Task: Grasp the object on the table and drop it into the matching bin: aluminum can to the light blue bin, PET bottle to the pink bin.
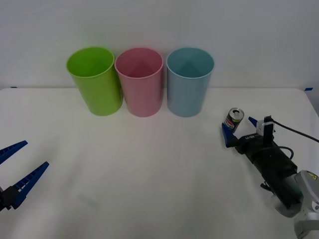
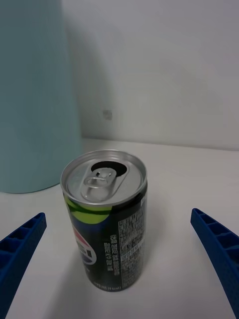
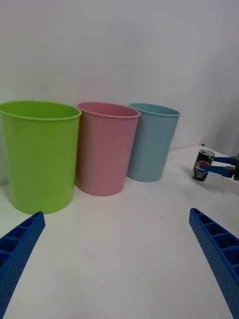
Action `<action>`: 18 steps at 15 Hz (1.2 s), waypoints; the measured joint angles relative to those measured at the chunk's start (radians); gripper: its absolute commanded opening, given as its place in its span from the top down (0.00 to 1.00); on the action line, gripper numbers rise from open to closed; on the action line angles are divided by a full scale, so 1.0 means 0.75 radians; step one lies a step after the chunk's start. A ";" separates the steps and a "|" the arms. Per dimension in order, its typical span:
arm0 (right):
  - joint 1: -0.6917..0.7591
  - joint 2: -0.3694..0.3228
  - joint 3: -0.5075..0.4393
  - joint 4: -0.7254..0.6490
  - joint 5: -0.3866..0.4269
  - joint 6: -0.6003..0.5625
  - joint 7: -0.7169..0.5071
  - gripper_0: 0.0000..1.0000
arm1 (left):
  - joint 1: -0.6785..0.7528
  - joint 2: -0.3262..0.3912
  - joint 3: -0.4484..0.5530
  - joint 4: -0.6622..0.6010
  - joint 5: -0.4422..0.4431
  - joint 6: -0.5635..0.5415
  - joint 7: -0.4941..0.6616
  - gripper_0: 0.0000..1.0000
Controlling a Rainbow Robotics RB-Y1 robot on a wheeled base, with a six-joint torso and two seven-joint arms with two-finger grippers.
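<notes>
1. Front view: the can [image 1: 235, 119] stands upright on the white table [image 1: 149, 179], to the right of and nearer the robot than the blue bin [image 1: 189, 82]. The right gripper [image 1: 239, 130] hovers low over the table with its blue fingers spread to either side of the can; whether they touch it cannot be told from here. A pink bin [image 1: 139, 82] stands just left of the blue bin and a green bin [image 1: 94, 80] left of that, all three in a row at the table's far edge. The left gripper [image 1: 15, 167] rests at the left edge, well apart from the bins, its fingers wide open and holding nothing.

2. Right wrist view: the can [image 2: 107, 219] stands between the two fingers [image 2: 20, 249], with clear table showing on both sides, so nothing is gripped. Its silver top has an opened tab. The blue bin [image 2: 35, 99] rises just behind it.

3. Left wrist view: the left gripper's fingers [image 3: 20, 249] are spread far apart over bare table. Beyond stand the green bin [image 3: 39, 154], pink bin [image 3: 105, 147] and blue bin [image 3: 152, 142], with the can [image 3: 203, 164] farther off beside the right gripper's fingertips [image 3: 219, 167].
</notes>
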 measured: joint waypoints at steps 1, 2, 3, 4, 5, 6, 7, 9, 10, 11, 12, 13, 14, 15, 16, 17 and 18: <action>-0.011 0.009 0.000 0.000 0.011 0.022 0.000 0.00 | 0.000 0.000 0.000 0.000 0.000 0.000 0.000 0.00; -0.023 0.018 -0.001 0.000 0.022 0.045 0.000 0.00 | 0.000 0.000 0.000 0.000 0.000 0.000 0.000 0.00; -0.033 0.027 0.000 0.000 0.033 0.069 0.000 0.00 | 0.000 0.000 0.000 0.000 0.000 0.000 0.000 0.00; -0.039 0.035 0.000 0.000 0.041 0.086 0.000 0.00 | 0.000 0.000 0.000 0.000 0.000 0.000 0.000 0.00; -0.046 0.044 0.000 0.000 0.050 0.105 0.000 0.00 | 0.000 0.000 0.000 0.000 0.000 0.000 0.000 0.00; -0.051 0.051 0.000 0.000 0.058 0.120 0.000 0.00 | 0.000 0.000 0.000 0.000 0.000 0.000 0.000 0.00; -0.054 0.059 -0.001 0.000 0.062 0.138 0.000 0.00 | 0.000 0.000 0.000 0.000 0.000 0.000 0.000 0.00; -0.059 0.073 0.000 0.000 0.071 0.160 0.000 0.00 | 0.000 0.000 0.000 0.000 0.000 0.000 0.000 0.00; -0.061 0.077 0.001 0.000 0.073 0.166 0.000 0.00 | 0.000 0.000 0.000 0.000 0.000 0.000 0.000 0.00; -0.062 0.078 0.003 0.000 0.074 0.171 0.000 0.00 | 0.000 0.000 0.000 0.000 0.000 0.000 0.000 0.00; -0.063 0.079 0.006 0.000 0.075 0.174 0.000 0.00 | 0.000 0.000 0.000 0.000 0.000 0.000 0.000 0.00; -0.063 0.079 0.006 0.000 0.074 0.175 0.000 0.00 | 0.000 0.000 0.000 0.000 0.000 0.000 0.000 0.00; -0.064 0.079 0.006 0.000 0.075 0.175 0.000 0.00 | 0.000 0.000 0.000 0.000 0.000 0.000 0.000 0.00; -0.063 0.079 0.006 0.000 0.075 0.175 0.000 0.00 | 0.000 0.000 0.000 0.000 0.000 0.000 0.000 0.00; -0.063 0.079 0.006 0.000 0.075 0.176 0.000 0.00 | 0.000 0.000 0.000 0.000 0.000 0.000 0.000 0.00; -0.063 0.079 0.006 0.000 0.075 0.176 0.000 0.22 | 0.000 0.000 0.000 0.000 0.000 0.000 0.000 0.00; -0.063 0.079 0.006 0.000 0.075 0.176 0.000 0.91 | 0.000 0.000 0.000 0.000 0.000 0.000 0.000 0.00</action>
